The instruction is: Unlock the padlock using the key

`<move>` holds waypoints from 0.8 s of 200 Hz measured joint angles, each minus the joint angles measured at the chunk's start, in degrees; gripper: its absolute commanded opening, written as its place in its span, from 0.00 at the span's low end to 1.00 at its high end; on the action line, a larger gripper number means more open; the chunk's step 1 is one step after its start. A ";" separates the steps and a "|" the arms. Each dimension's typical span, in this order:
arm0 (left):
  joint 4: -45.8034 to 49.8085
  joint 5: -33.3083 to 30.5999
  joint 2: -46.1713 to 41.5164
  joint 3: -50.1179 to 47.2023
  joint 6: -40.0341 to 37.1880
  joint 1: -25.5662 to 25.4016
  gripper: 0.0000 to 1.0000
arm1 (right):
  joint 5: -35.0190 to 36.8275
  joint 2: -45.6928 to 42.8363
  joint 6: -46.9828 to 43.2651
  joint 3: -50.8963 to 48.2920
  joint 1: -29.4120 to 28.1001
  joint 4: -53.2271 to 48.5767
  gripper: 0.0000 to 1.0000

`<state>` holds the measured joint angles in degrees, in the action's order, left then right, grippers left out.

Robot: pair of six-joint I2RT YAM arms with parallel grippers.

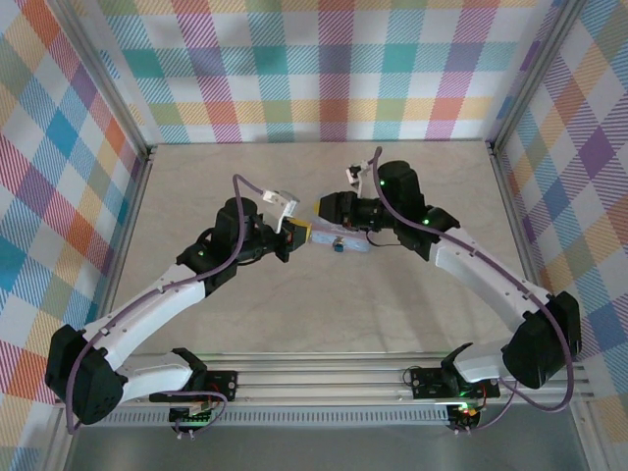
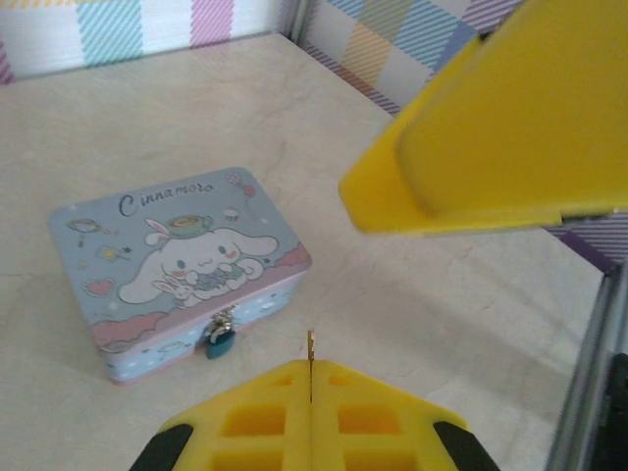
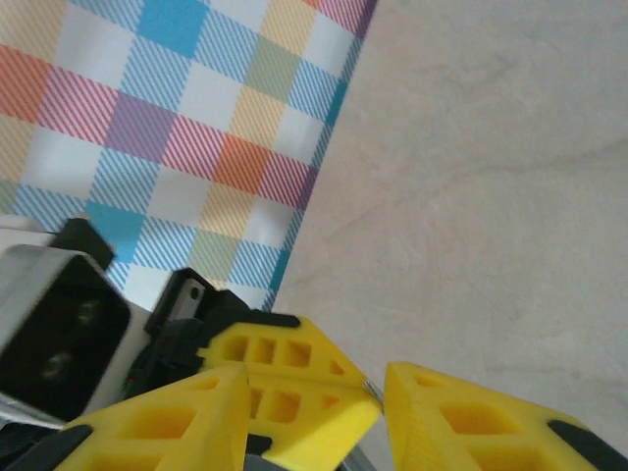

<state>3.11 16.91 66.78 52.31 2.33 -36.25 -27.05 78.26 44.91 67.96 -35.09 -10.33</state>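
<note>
L wrist view: left claw at bottom centre, pads pressed together, pinching the key; thin blade sticks up from the seam. Teal padlock hangs on front hasp of a blue cartoon tin, lower left of frame, lid down, on the bench. R wrist view: right claw spread, fingers either side of left claw's tips. Top view: both claws meet mid-frame, tin just beside them, slightly right.
</note>
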 measured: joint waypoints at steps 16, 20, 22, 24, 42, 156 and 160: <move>-0.02 -1.31 0.00 0.02 -0.74 -0.48 0.00 | 0.28 0.79 1.22 0.09 -0.87 -1.88 0.40; -0.02 -1.62 0.02 0.02 -0.94 -0.59 0.00 | 0.31 1.01 1.46 0.09 -1.05 -2.27 0.40; -0.02 -1.66 0.04 0.02 -0.94 -0.66 0.00 | 0.31 1.09 1.49 0.09 -1.09 -2.40 0.40; -0.02 -1.75 0.09 0.04 -1.09 -0.74 0.00 | 0.31 1.18 1.68 0.09 -1.18 -2.56 0.40; 0.00 -2.56 0.46 0.35 -1.99 -1.20 0.00 | 0.46 2.08 2.64 0.09 -1.57 -3.52 0.40; 1.22 8.11 3.41 2.14 -1.29 0.13 0.00 | -0.31 2.14 -0.98 0.15 -0.50 -5.07 0.43; 1.22 9.25 3.58 2.32 -0.85 0.55 0.00 | -0.72 1.79 -1.27 0.00 -0.11 -4.85 0.43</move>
<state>4.34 26.15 70.37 54.63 1.48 -35.70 -27.77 80.05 43.64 67.96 -35.20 -15.18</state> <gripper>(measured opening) 0.046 0.428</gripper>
